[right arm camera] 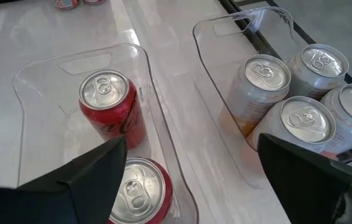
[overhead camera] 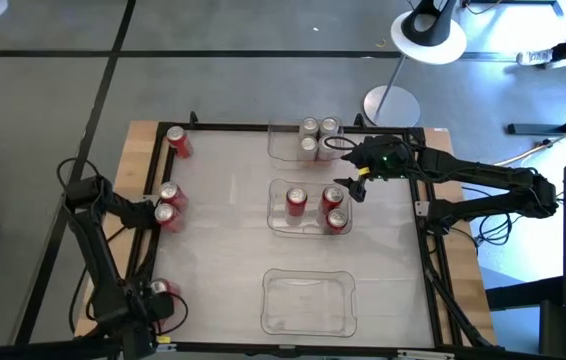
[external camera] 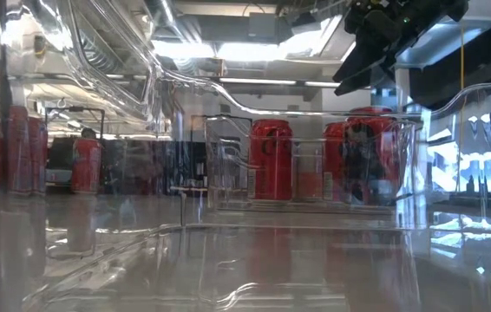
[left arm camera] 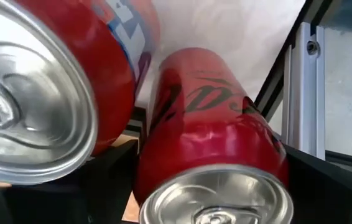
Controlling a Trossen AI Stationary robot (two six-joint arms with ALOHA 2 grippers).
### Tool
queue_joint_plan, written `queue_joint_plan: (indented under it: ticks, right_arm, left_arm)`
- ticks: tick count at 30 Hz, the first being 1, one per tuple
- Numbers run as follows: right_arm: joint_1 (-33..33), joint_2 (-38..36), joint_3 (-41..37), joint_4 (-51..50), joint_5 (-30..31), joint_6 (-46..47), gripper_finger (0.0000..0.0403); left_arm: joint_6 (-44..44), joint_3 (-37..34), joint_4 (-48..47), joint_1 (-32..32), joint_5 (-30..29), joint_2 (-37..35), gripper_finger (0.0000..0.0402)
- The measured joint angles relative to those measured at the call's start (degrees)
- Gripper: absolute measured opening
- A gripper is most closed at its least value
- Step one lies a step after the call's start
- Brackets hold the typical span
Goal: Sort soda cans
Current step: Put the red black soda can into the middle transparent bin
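Three upright red soda cans stand in the middle clear tray, and several silver cans stand in the far tray. My right gripper hovers open above the middle tray's right side, over the red cans and touching nothing. At the table's left edge, my left gripper is open around one red can, with a second red can right beside it. Another red can lies at the far left corner, and one sits by the left arm's base. My left gripper has the red can's body between its two fingers, one on each side just below the silver top. It is at the table's left side. The can stands on the table.
A third clear tray lies at the table's near side with nothing in it. A black frame rail runs along the table's edge beside the left cans. A white lamp stand is beyond the far edge.
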Motion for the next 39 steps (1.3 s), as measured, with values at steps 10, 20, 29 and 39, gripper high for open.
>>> queue_joint_plan:
  ticks: [10,20,29,39]
  right_arm:
    - [0.0,0.0,0.0,0.0,0.0,0.0,0.0360]
    - [0.0,0.0,0.0,0.0,-0.4,-0.4,0.0360]
    - [0.0,0.0,0.0,-0.1,-0.5,-0.6,0.0360]
    - [0.0,0.0,0.0,-0.4,-0.5,-2.1,0.0360]
  left_arm:
    - [-2.3,0.0,0.9,1.7,1.9,0.3,0.0296]
    - [-1.9,4.2,1.2,8.3,2.5,0.3,0.0296]
    - [8.9,11.3,0.7,17.5,2.1,0.2,0.0296]
    - [25.1,17.2,-7.7,30.9,1.4,0.2,0.0296]
